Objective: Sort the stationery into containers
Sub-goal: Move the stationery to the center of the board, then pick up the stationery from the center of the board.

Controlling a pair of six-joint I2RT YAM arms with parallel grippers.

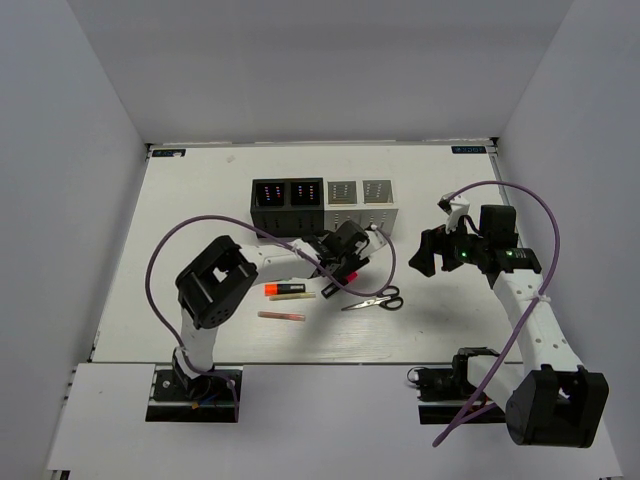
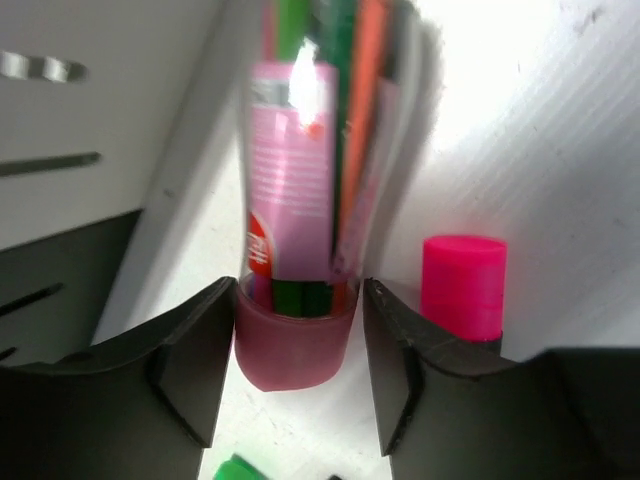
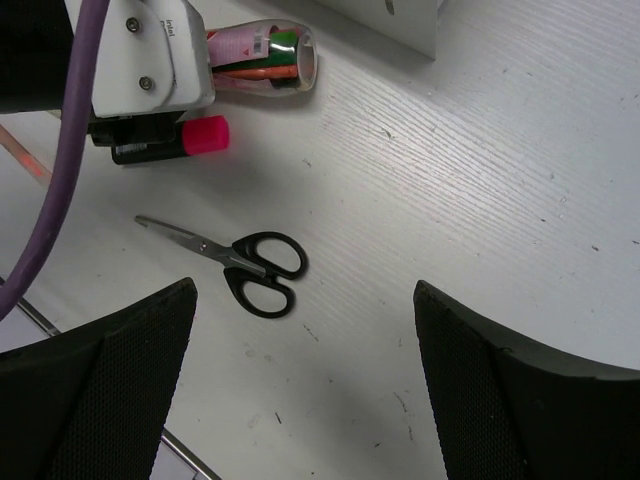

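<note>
A clear pink tube (image 2: 290, 190) with green and orange pens inside lies on the table beside the containers (image 1: 323, 205), a row of two black and two white boxes. My left gripper (image 2: 297, 330) is open, with its jaws on either side of the tube's capped end. The left jaw touches the cap and a small gap shows on the right. A pink-ended highlighter (image 2: 462, 285) lies just right of the jaws. Black-handled scissors (image 3: 250, 265) lie on the table. My right gripper (image 3: 304, 300) is open and empty, above the table to the right of the scissors.
An orange-ended highlighter (image 1: 285, 290), a thin yellow stick (image 1: 293, 297) and a pink stick (image 1: 281, 316) lie left of the scissors (image 1: 375, 300). A green end (image 2: 238, 468) shows under the left jaws. A purple cable (image 3: 70, 150) hangs nearby.
</note>
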